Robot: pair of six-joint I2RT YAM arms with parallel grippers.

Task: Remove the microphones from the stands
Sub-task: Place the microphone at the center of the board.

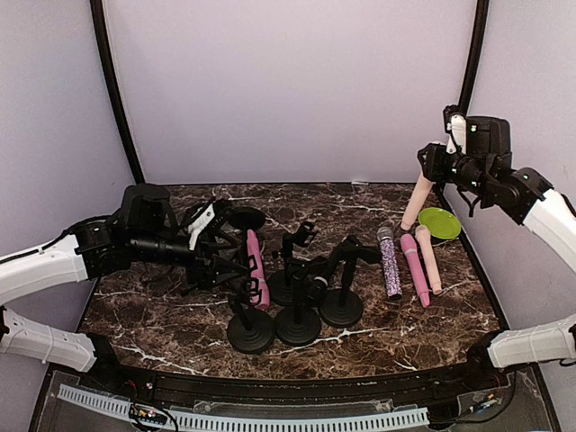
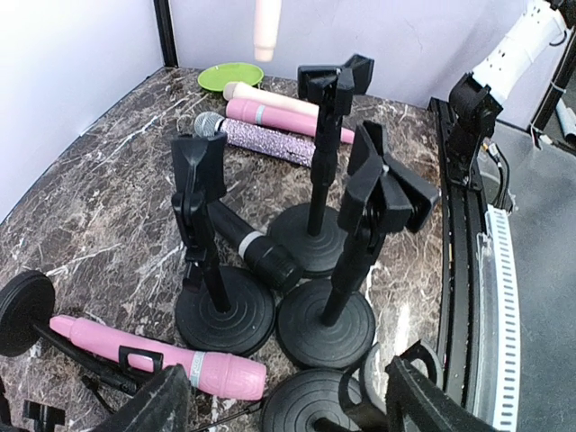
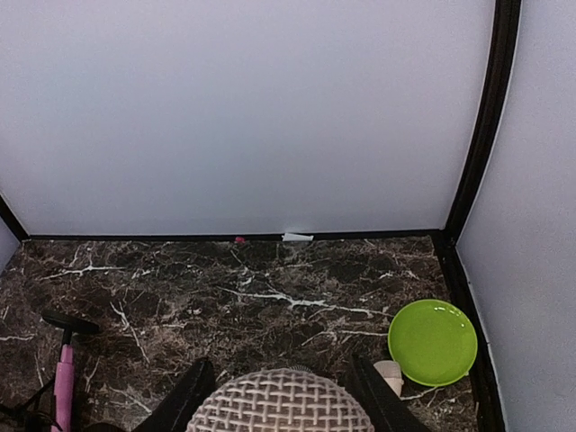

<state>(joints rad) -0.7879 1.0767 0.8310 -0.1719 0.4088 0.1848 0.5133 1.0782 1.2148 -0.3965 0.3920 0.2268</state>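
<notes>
A pink microphone (image 1: pixel 256 263) (image 2: pixel 162 356) lies on the table with the black clip of a toppled stand (image 2: pixel 22 310) round its shaft. My left gripper (image 1: pixel 230 268) (image 2: pixel 288 409) is well above the table and open. Its fingers (image 2: pixel 153 407) are high above a stand base (image 2: pixel 315 400), and the pink microphone's head lies below them too. My right gripper (image 1: pixel 439 166) (image 3: pixel 283 396) is raised at the back right, shut on a beige microphone (image 1: pixel 417 203). That microphone's mesh head (image 3: pixel 283 403) fills the gap between the fingers, and its handle hangs down.
Several upright black stands (image 1: pixel 297 319) cluster mid-table, with a black microphone (image 2: pixel 256 252) lying among their bases. A glitter microphone (image 1: pixel 391 263), a pink one (image 1: pixel 415 267) and a beige one (image 1: pixel 429 259) lie at the right. A green plate (image 1: pixel 439 222) sits at the back right.
</notes>
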